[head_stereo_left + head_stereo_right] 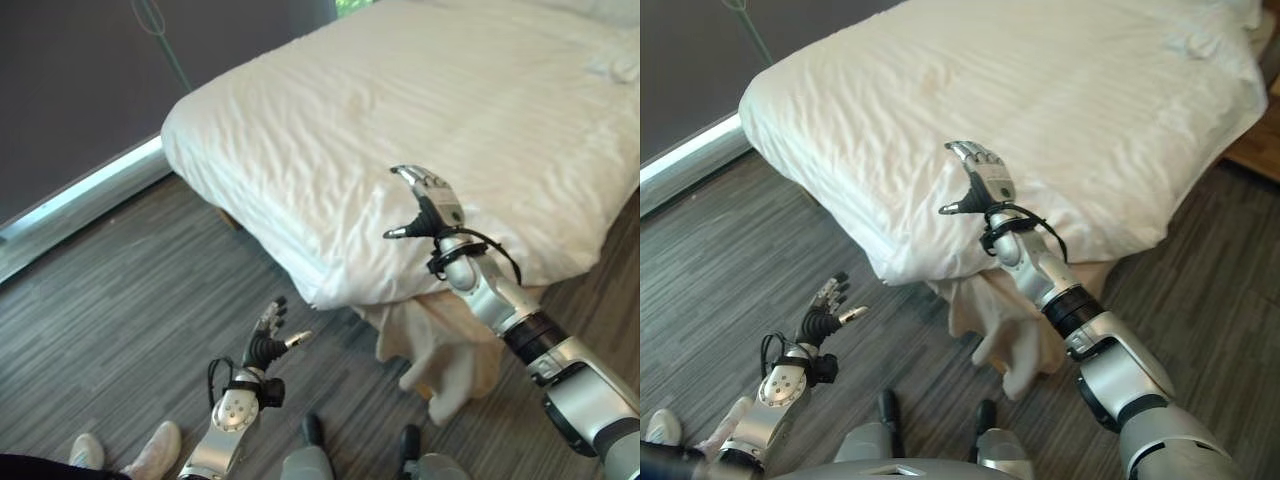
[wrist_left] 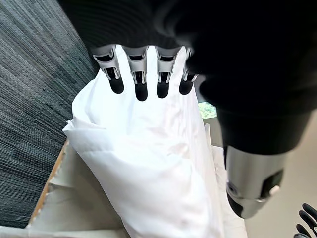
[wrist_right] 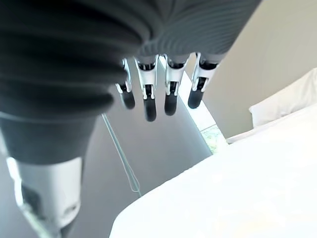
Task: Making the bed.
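Note:
A white duvet (image 1: 420, 110) covers the bed, wrinkled, with its near corner (image 1: 335, 290) hanging over the bed's foot. A cream sheet (image 1: 440, 350) droops to the floor beneath that corner. My right hand (image 1: 430, 200) hovers just above the duvet near the corner, fingers straight and open, thumb spread, holding nothing. My left hand (image 1: 268, 335) is low over the floor, left of the corner and apart from it, fingers relaxed and open. The left wrist view looks past the fingers (image 2: 141, 82) at the duvet corner (image 2: 148, 168).
Grey striped carpet (image 1: 110, 300) surrounds the bed. A dark wall with a pale skirting strip (image 1: 90, 185) runs at the left, a thin cord (image 1: 165, 40) hanging before it. A person's pale shoes (image 1: 150, 450) stand at the lower left. A pillow (image 3: 285, 101) lies at the bed's far end.

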Robot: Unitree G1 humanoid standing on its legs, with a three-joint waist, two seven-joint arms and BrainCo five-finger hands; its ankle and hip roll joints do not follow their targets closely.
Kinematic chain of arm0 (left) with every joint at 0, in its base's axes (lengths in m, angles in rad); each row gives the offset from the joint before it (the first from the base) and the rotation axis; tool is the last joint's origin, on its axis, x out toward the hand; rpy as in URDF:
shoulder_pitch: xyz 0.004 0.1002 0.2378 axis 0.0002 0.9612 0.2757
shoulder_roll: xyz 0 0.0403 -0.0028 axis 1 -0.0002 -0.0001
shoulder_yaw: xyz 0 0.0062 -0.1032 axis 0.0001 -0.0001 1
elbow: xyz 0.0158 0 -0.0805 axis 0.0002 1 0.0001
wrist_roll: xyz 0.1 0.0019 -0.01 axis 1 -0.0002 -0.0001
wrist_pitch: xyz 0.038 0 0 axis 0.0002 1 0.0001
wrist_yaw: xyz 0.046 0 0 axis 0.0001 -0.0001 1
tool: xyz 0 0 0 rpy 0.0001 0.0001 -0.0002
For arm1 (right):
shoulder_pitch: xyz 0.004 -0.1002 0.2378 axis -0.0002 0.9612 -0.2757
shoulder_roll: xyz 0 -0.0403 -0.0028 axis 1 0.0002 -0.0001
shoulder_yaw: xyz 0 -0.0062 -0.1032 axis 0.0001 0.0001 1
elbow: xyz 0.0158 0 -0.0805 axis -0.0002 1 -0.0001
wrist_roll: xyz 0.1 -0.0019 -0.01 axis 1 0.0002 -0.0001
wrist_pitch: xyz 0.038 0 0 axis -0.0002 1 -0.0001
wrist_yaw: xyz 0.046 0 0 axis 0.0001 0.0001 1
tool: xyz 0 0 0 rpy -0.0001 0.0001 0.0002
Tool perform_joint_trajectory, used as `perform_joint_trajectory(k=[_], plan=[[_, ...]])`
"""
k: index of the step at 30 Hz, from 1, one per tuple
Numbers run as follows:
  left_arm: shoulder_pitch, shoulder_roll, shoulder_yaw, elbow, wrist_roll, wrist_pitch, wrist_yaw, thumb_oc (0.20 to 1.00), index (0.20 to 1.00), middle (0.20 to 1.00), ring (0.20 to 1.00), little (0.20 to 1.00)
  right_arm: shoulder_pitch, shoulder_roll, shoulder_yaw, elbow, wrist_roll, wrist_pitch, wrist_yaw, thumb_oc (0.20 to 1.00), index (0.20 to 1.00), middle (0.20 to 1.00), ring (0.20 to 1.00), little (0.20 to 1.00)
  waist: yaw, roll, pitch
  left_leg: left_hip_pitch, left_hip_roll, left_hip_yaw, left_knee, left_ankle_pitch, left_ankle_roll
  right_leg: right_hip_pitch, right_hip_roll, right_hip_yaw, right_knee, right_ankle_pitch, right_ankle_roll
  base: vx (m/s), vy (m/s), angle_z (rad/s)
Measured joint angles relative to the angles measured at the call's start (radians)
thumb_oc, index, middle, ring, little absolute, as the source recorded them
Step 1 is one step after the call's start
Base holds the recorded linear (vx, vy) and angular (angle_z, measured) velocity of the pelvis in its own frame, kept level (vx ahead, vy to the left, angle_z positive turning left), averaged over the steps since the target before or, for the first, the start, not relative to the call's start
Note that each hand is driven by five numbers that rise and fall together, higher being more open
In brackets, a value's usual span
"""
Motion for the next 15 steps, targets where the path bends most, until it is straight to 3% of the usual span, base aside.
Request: perform_joint_trajectory(k=[3, 7, 15], plan=[[-0.045, 0.053, 0.002, 0.005, -0.036, -0.002, -0.014, 1.0, 1.0, 1.0, 1.0, 1.0, -0.191, 0.014, 0.016, 0.256, 0.014, 0.037, 0.007, 1.0, 1.0, 1.0, 1.0, 1.0, 0.025, -0.002, 0.0, -0.072, -0.037, -0.006, -0.04, 0.0, 0.014, -0.088, -0.034, 0.0, 0.0, 0.015, 0.027, 0.01, 0.046, 0.13], [-0.048, 0.1, 0.011, 0.006, -0.04, -0.004, -0.024, 1.0, 1.0, 1.0, 1.0, 1.0, -0.304, 0.028, 0.042, 0.389, 0.054, 0.042, 0.003, 1.0, 1.0, 1.0, 1.0, 1.0, 0.066, -0.001, 0.001, -0.095, -0.073, -0.012, -0.04, -0.008, 0.033, -0.108, -0.07, -0.004, 0.001, 0.008, 0.051, -0.02, 0.014, 0.11], [-0.057, 0.136, 0.019, 0.001, -0.039, -0.012, -0.028, 1.0, 1.0, 1.0, 1.0, 1.0, -0.385, 0.015, 0.126, 0.584, 0.039, 0.042, 0.013, 1.0, 1.0, 1.0, 1.0, 1.0, 0.091, 0.015, 0.007, -0.195, -0.068, -0.013, -0.039, -0.005, 0.038, -0.225, -0.069, 0.001, 0.038, 0.0, 0.059, -0.02, 0.008, -0.02]])
